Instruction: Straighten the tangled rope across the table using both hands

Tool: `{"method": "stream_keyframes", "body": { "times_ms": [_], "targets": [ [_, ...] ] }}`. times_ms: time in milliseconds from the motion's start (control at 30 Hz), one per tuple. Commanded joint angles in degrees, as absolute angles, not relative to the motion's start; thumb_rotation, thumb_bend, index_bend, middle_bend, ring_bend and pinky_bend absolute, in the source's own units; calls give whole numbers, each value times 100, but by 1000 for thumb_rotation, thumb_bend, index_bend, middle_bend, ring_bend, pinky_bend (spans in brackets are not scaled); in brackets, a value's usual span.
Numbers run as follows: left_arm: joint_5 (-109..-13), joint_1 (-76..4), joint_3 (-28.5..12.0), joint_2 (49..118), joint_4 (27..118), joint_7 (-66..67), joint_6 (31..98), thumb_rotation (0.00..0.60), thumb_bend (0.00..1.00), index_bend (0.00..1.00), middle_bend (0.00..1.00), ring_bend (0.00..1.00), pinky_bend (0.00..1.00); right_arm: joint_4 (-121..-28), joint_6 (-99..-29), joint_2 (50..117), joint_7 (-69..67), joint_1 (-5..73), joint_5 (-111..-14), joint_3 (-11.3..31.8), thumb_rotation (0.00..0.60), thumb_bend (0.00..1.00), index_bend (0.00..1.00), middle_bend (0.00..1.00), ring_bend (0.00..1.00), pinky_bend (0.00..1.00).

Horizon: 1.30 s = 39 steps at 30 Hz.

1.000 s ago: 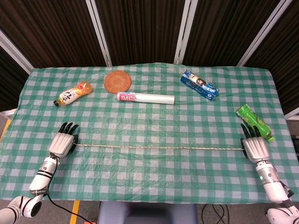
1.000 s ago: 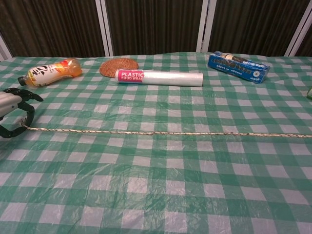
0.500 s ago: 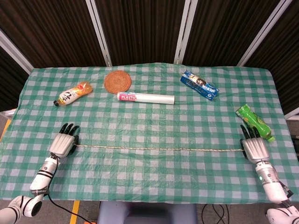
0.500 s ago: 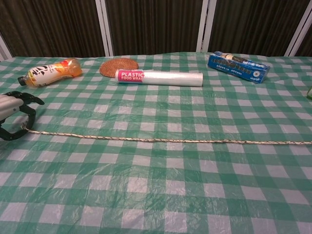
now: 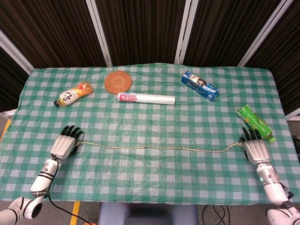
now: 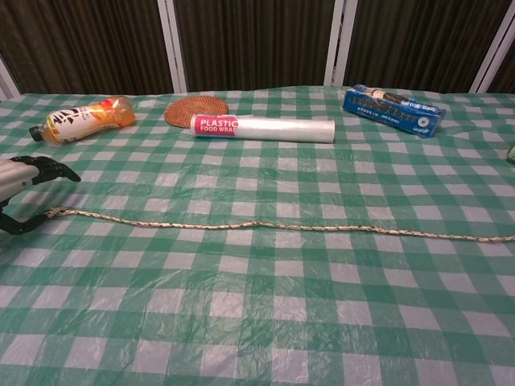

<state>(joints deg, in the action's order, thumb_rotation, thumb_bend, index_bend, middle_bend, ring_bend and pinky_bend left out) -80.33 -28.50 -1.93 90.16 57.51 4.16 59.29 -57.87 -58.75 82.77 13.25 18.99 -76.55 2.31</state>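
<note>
the rope (image 5: 154, 149) lies slack from 9 to 3 o'clock; the left hand (image 5: 64, 144) is spread wide at its end, while the right hand's (image 5: 254, 149) hold cannot be told.

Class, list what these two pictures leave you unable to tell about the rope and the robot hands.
- Chest view: right robot hand beyond the right edge; the rope runs off-frame.
- Head view: right robot hand shows only its back; its grip is hidden.
- Chest view: left robot hand cut by the left edge.

Checked table (image 5: 150, 173), rope (image 5: 154, 148), bottles (image 5: 72, 94), coaster (image 5: 117, 81), wrap roll (image 5: 146, 98), box (image 5: 200, 86)
</note>
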Motion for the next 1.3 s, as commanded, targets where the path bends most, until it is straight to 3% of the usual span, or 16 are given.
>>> {"method": "stream_keyframes", "body": {
  "times_ms": [33, 200, 533, 800, 967, 1300],
  "targets": [
    [-8027, -2824, -207, 8962, 5819, 401, 5973, 600, 469, 57, 93, 0, 102, -5834, -5868, 8247, 1340, 1891, -7634, 237, 600, 472, 303, 45, 0, 0],
    [-8061, -2716, -244, 8739, 6141, 303, 6226, 600, 443, 2, 70, 0, 103, -5994, -6008, 8148, 1279, 1832, -7658, 248, 600, 435, 227, 22, 0, 0],
    [-8204, -2367, -193, 8073, 6959, 226, 6839, 600, 440, 0, 50, 0, 108, -6736, -6599, 7715, 1123, 1585, -7866, 215, 600, 428, 98, 0, 0, 0],
    [-8179, -2276, -135, 7837, 7276, 267, 6794, 600, 440, 0, 50, 0, 108, -6976, -6287, 7569, 1363, 1576, -7617, 174, 600, 427, 105, 0, 0, 0],
    [-8177, -2243, -167, 7784, 7342, 283, 6854, 600, 440, 0, 34, 0, 109, -7158, -6060, 7453, 1478, 1591, -7378, 193, 600, 360, 1, 0, 0, 0],
    [-8686, -1605, 22, 7257, 7835, -192, 8058, 600, 434, 0, 0, 0, 95, -7597, -7458, 7176, 856, 1102, -8033, 198, 600, 313, 0, 0, 0, 0]
  ]
}}
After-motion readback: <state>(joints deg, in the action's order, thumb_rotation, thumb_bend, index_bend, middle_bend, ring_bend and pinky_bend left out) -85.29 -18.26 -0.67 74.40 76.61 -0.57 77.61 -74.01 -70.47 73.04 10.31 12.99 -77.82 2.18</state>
